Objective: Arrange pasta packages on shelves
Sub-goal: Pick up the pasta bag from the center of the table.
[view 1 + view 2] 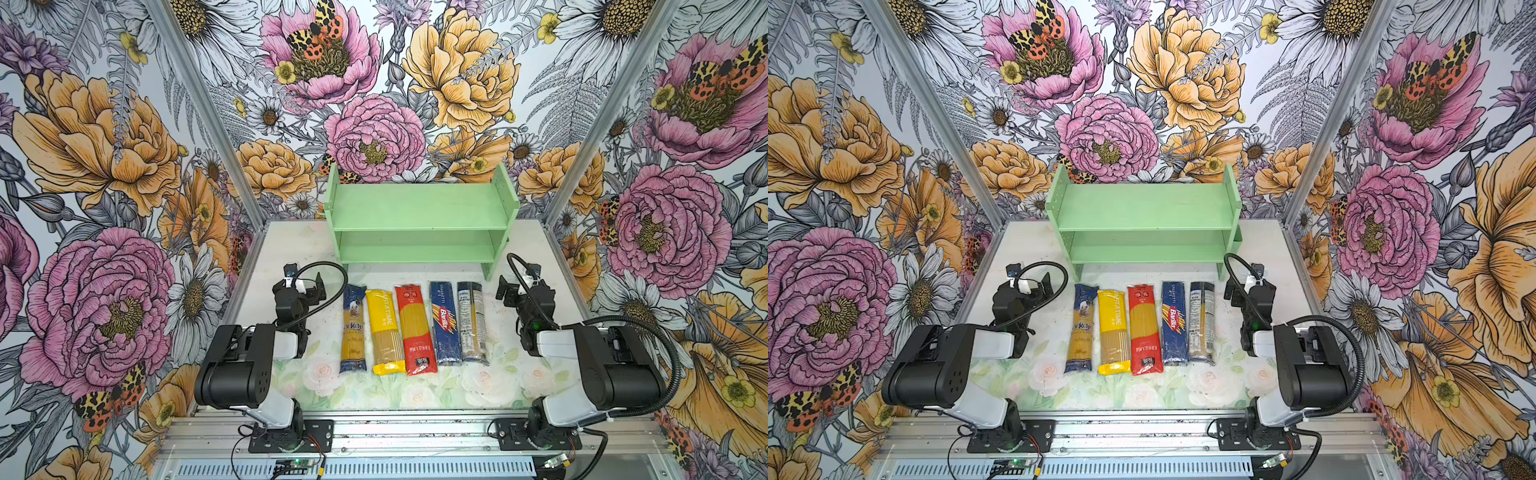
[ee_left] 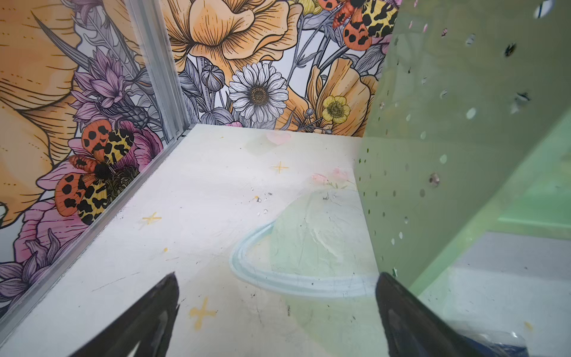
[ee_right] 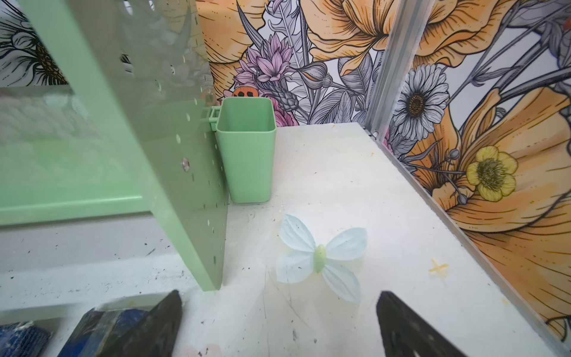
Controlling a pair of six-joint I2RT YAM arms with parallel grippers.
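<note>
Jaws wide and empty, either side of the pasta packages

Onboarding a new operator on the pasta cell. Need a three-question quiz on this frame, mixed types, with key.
1. True or false: all five pasta packets lie on the table, and the green rack holds none.
2. Which packet lies nearest the right gripper? A yellow, B red, C clear packet with white label.
3. Fill in: in the right wrist view, a small green ____ is attached to the rack's outer side panel.
Key: 1 true; 2 C; 3 cup.
</note>
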